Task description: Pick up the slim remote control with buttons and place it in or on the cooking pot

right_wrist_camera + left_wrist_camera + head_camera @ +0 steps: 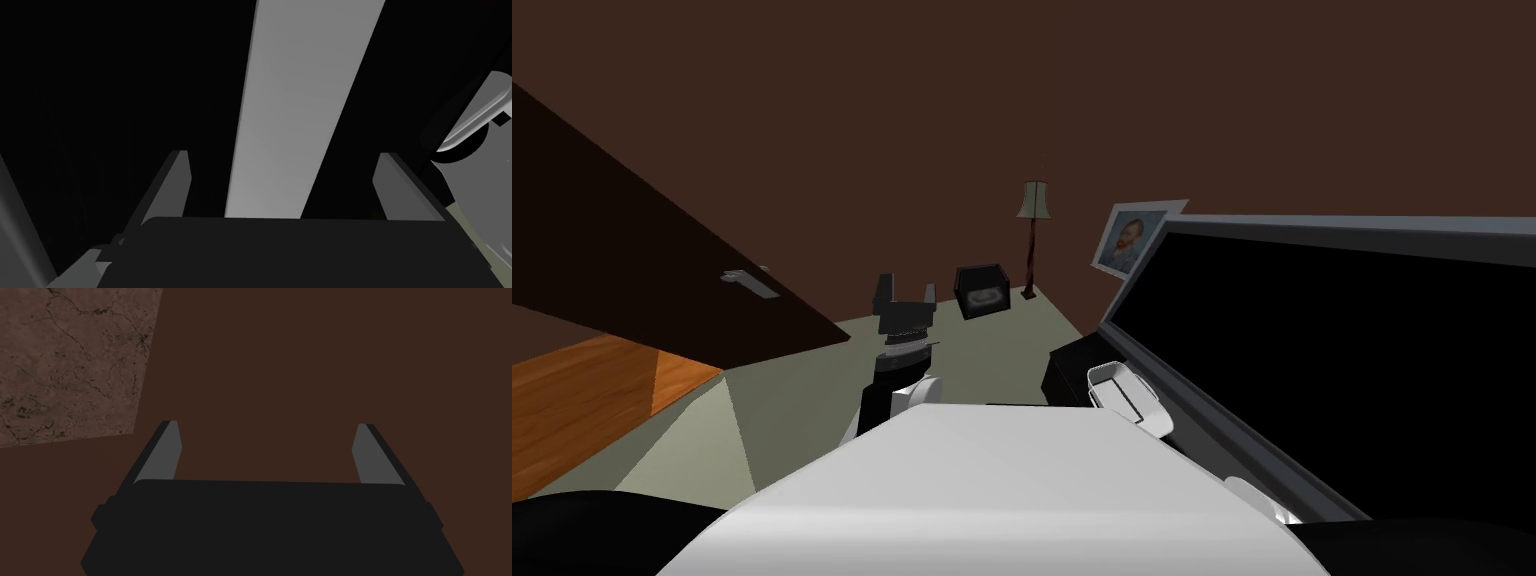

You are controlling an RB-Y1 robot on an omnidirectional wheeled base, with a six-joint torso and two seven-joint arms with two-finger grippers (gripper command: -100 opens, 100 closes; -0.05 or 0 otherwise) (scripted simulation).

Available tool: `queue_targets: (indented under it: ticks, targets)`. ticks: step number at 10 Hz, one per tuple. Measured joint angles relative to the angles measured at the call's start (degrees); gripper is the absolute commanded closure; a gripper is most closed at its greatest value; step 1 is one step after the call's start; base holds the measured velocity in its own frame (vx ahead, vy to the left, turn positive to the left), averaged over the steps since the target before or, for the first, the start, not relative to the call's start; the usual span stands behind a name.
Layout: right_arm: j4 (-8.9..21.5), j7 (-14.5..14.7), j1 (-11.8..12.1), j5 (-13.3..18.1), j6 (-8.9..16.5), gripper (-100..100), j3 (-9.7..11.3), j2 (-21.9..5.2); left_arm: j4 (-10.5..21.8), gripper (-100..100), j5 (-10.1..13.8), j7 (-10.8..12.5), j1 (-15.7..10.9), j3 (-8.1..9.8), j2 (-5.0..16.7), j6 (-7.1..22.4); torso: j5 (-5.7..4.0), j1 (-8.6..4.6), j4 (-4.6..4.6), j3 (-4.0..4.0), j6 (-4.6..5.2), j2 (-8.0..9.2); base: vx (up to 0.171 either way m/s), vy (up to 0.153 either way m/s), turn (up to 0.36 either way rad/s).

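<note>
Where the slim remote control is lying I cannot tell, and the same is going for the cooking pot. A dark open box (982, 290) is sitting on the pale green floor (812, 390) near the far wall, and a pale ring-like shape inside it is too small to name.

The right end effector (285, 165) is pointing closely at a black surface crossed by a light grey band (300, 100) — its fingers (177, 180) are standing spread with nothing between them. In the head view a large black screen (1342, 360) in a grey frame (1312, 228) is stretching along the right side, cut off by the picture's edge. A dark cabinet (1072, 370) is sitting just below its far lower corner, partly hidden.

The left end effector (907, 288) is hanging above the floor between a dark brown door (662, 230) and the box, its fingers spread and holding nothing. A floor lamp (1032, 235) is standing beside the box, with a framed portrait (1130, 243) on the wall just beyond the screen. A strip of wooden floor (582, 400) is showing below the door, running off the edge.
</note>
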Motion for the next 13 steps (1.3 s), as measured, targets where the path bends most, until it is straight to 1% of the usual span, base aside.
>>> queue_targets:
  ticks: [2,3,4,5,6,7,8,9,13]
  targets:
    - [1.0,-0.4,0.3,0.9,0.1,-100,0.7,0.7,0.0,0,0.0,0.0,0.0,0.0,0.0,0.0,0.0,0.02,0.01,0.02,0.02,0.03,-0.015,-0.021,0.057]
    - [1.1,-0.4,0.3,0.9,0.1,0,0.8,0.8,0.0,0,0.0,0.0,0.0,0.0,0.0,0.0,0.02,0.09,0.0,0.0,0.03,0.0,0.0,0.0,0.0]
    - [1.1,-0.4,0.3,0.9,0.1,-100,0.8,0.8,0.0,0,0.0,0.0,0.0,0.0,0.0,0.0,0.03,0.13,-0.01,-0.02,0.03,-0.03,-0.016,-0.017,0.053]
    - [2.6,0.5,-0.1,0.5,0.6,-100,0.9,2.1,0.0,0,0.0,0.0,0.0,0.0,0.0,0.0,0.01,0.1,0.0,0.0,0.02,0.0,-0.024,-0.025,0.079]
    - [2.9,0.7,0.1,0.4,1.5,-100,1.3,2.9,0.0,0,0.0,0.0,0.0,0.0,0.0,0.0,0.01,0.07,0.01,0.02,0.02,0.03,-0.022,-0.023,0.072]
    - [4.1,1.1,-0.3,0.3,2.5,-100,1.7,4.3,0.0,0,0.0,0.0,0.0,0.0,0.0,0.0,0.0,0.07,0.01,0.02,0.02,0.03,-0.026,-0.028,0.088]
    - [4.8,1.7,-0.1,0.0,3.4,-100,1.8,5.4,0.0,0,0.0,0.0,0.0,0.0,0.0,0.0,0.01,0.05,0.01,0.03,0.02,0.05,-0.01,-0.01,0.029]
    - [4.9,1.9,-0.1,0.0,3.6,100,1.8,5.5,0.0,0,0.0,0.0,0.0,0.0,0.0,0.0,0.02,0.1,0.0,0.01,0.03,0.0,0.0,0.0,0.0]
    - [4.9,1.8,-0.1,-0.1,3.6,100,1.8,5.5,0.0,0,0.0,0.0,0.0,0.0,0.0,0.0,0.03,0.16,-0.02,-0.03,0.01,-0.04,-0.001,0.001,-0.003]
